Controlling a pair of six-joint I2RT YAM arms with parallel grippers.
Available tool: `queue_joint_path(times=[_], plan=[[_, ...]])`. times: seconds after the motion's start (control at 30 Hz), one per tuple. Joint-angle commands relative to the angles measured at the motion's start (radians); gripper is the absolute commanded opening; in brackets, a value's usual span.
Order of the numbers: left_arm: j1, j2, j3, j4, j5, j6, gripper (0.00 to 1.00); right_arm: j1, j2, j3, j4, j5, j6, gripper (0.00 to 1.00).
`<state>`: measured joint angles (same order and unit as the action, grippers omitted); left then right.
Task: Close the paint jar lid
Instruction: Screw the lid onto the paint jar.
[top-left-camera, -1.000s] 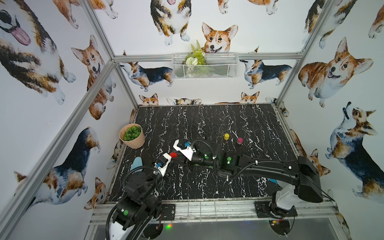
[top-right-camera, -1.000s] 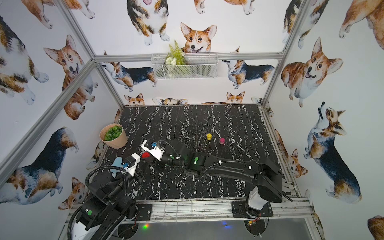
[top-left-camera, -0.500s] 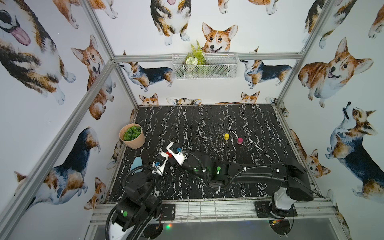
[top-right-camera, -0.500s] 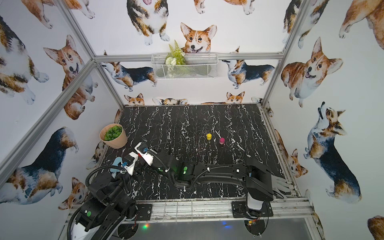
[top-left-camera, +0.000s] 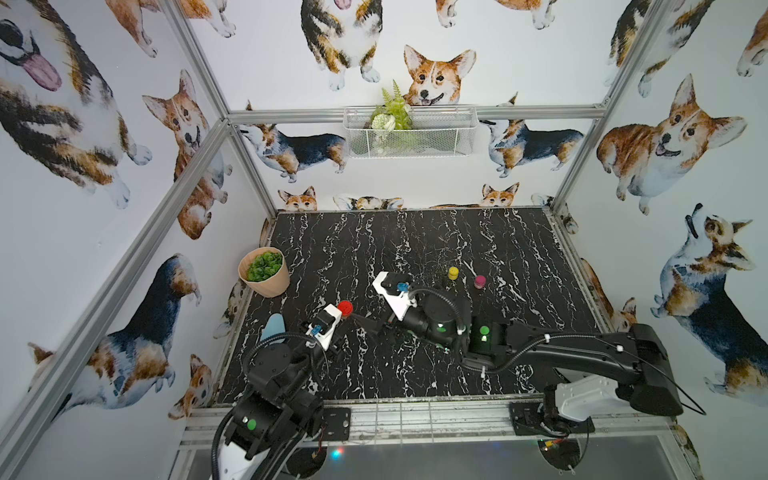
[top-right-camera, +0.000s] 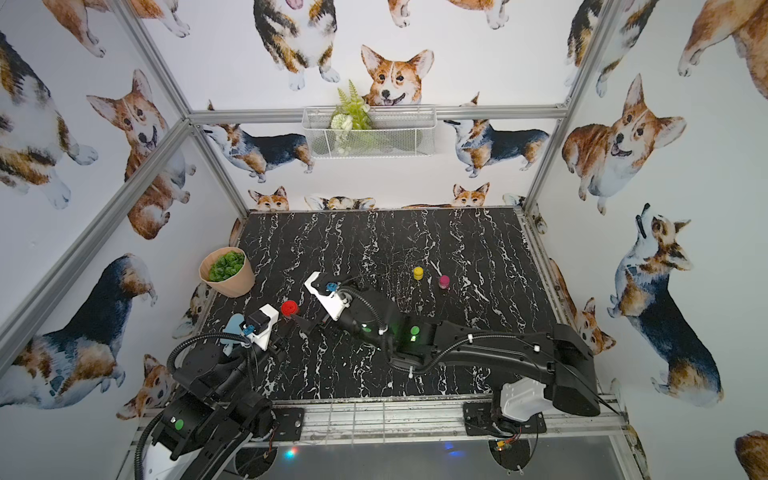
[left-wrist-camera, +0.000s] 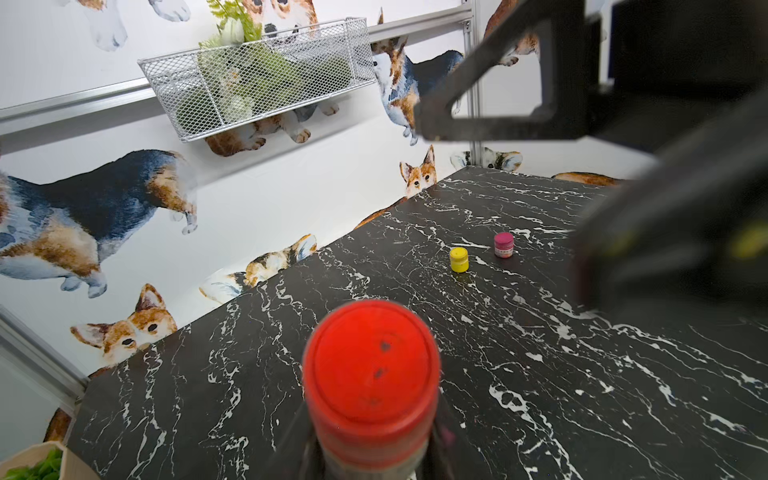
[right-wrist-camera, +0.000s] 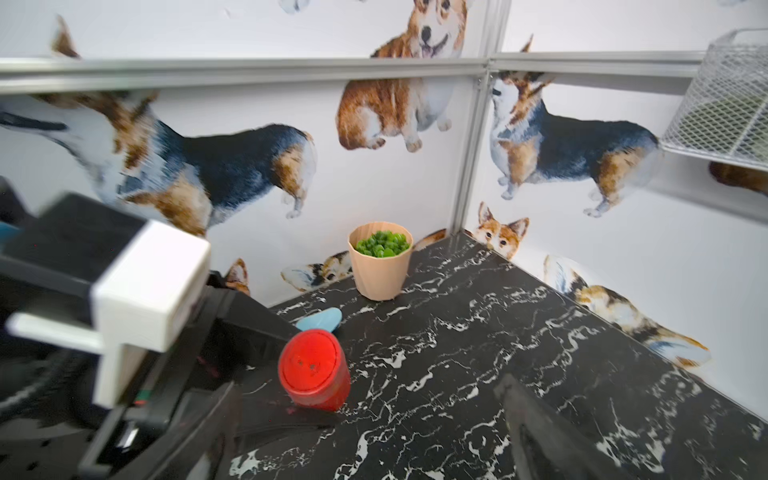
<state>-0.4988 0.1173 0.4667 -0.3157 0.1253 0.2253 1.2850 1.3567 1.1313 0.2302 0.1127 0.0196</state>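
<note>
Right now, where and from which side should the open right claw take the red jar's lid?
Take the red lid by its round rim, from the right side. The lid faces up and stands clear, since the left claw clamps the jar body below it.

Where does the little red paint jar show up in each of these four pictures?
Top view: red paint jar left of the table's middle, nearer the front than the plant pot.
Top view: the jar in the same place.
Left wrist: close up, lid toward the camera, yellow jar and pink jar beyond.
Right wrist: in the near ground, plant pot beyond it.
Shared landmark: the wire basket on the back wall, in all four.
</note>
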Motion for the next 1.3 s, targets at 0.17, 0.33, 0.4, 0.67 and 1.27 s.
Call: queue_joint_path(times=[0.17,0.33,0.4,0.67,1.27], plan=[[-0.003,0.030,-0.005,0.076,0.260,-0.036,0.24,-0.128,-0.062,0.031,-0.283,-0.500,-0.235,0.90],[-0.003,0.044,-0.010,0.096,0.353,-0.066,0.25,-0.151,-0.007,0.021,-0.216,-0.587,-0.253,0.81],[-0.002,0.050,-0.007,0.097,0.364,-0.069,0.25,-0.151,0.016,0.021,-0.179,-0.590,-0.244,0.80],[-0.001,0.050,-0.008,0.097,0.348,-0.067,0.25,-0.151,0.061,0.051,-0.128,-0.612,-0.225,0.65],[-0.002,0.050,-0.007,0.089,0.324,-0.058,0.25,-0.140,0.105,0.089,-0.163,-0.625,-0.219,0.42]])
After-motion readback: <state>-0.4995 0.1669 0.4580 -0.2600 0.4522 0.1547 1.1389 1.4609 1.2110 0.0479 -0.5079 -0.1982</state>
